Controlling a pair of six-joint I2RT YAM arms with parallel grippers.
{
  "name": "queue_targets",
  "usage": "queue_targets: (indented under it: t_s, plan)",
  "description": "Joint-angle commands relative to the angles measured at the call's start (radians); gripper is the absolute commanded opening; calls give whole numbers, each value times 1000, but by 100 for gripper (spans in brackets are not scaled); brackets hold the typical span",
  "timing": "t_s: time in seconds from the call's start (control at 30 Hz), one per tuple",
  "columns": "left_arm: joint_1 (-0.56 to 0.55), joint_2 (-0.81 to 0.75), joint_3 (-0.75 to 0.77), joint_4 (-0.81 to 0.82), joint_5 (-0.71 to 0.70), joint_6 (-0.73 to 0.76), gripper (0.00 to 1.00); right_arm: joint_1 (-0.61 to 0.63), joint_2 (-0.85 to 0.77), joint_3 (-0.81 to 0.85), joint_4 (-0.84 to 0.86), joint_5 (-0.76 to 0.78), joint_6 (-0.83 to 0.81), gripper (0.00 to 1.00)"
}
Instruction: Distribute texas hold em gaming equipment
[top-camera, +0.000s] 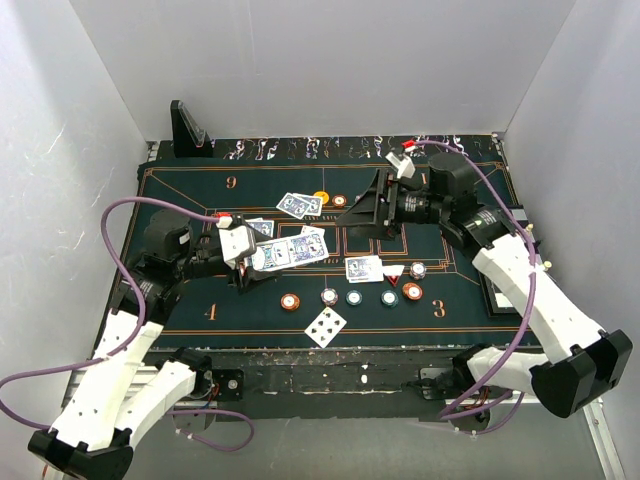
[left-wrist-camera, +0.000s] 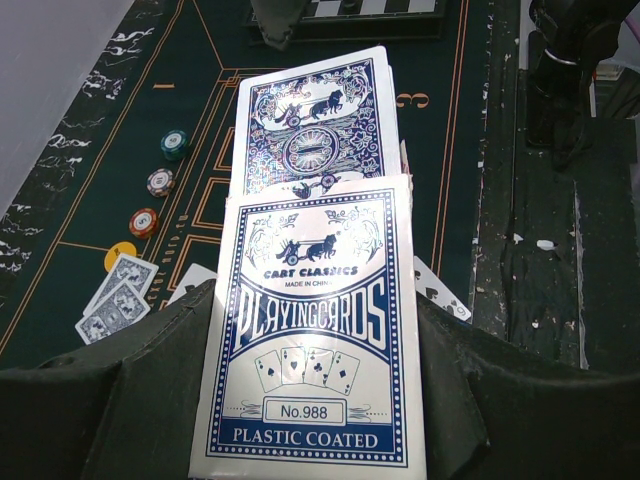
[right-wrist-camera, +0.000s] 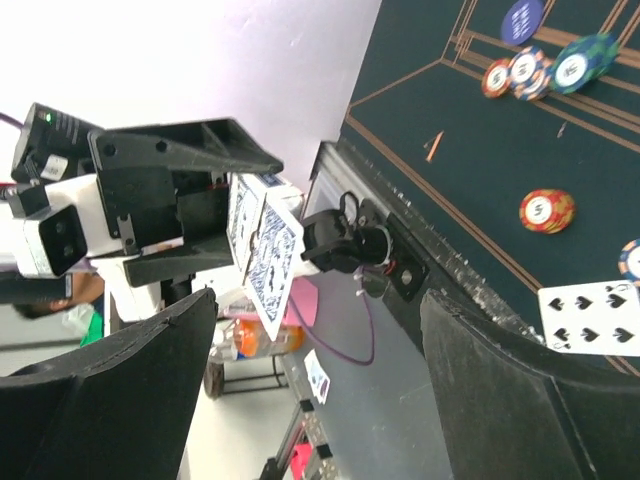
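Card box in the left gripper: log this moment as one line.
left gripper: shut on card box, cards jutting past its top | right gripper: open, empty | poker chips: row on felt

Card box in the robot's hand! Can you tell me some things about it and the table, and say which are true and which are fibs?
1. The left gripper holds the card box. True.
2. The right gripper is squeezing a card. False: it is open and holds nothing.
3. A spade card lies face up on the table. True.
4. The chips are piled in one tall stack. False: they lie spread out flat on the table.
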Motion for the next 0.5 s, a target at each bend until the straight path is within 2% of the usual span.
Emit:
queue_targets:
  t_s: [0.0,0.17,0.47]
  plan:
    - [4,4,-2,30,12,12,0,90,42,71,13,-30,-6,90]
    - [1,10,3,46,13,-11,0,173,118,101,-10,4,-29,90]
    - [4,2,-2,47,7,-7,0,201,151,60,76,0,17,91]
